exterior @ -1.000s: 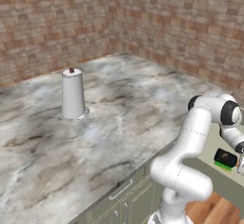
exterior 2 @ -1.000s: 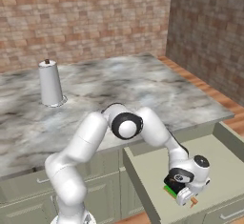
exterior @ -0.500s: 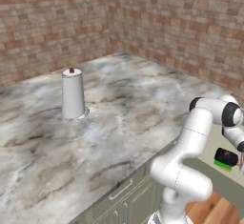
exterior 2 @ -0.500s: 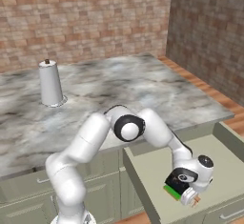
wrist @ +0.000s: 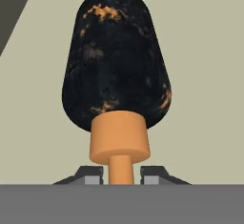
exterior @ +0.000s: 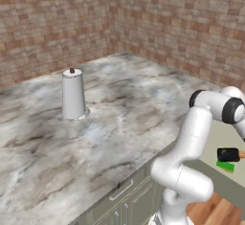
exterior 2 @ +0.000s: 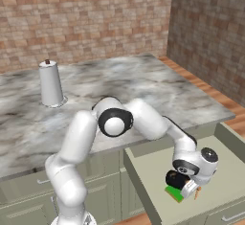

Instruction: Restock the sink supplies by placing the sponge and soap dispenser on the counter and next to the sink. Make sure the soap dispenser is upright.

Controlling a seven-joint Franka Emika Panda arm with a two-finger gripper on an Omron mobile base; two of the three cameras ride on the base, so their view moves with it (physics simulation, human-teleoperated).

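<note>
Arm reaches down into the open drawer point(exterior 2: 158, 171) below the worktop point(exterior: 119, 109). Soap dispenser point(wrist: 116, 61) lies on its side on the drawer floor, black body pointing away from the hand, orange-tan nozzle toward it. Fingers point(wrist: 120, 174) are open around the thin nozzle stem, one tip on each side. In the right base view the gripper point(exterior 2: 191, 186) sits at the dispenser point(exterior 2: 175, 179), with the green sponge point(exterior 2: 174, 193) just beneath and beside it. Sponge point(exterior: 225, 166) also shows under the dispenser point(exterior: 228, 154) in the left base view. Grey tapered container point(exterior: 73, 94) stands upright on the worktop, well apart.
</note>
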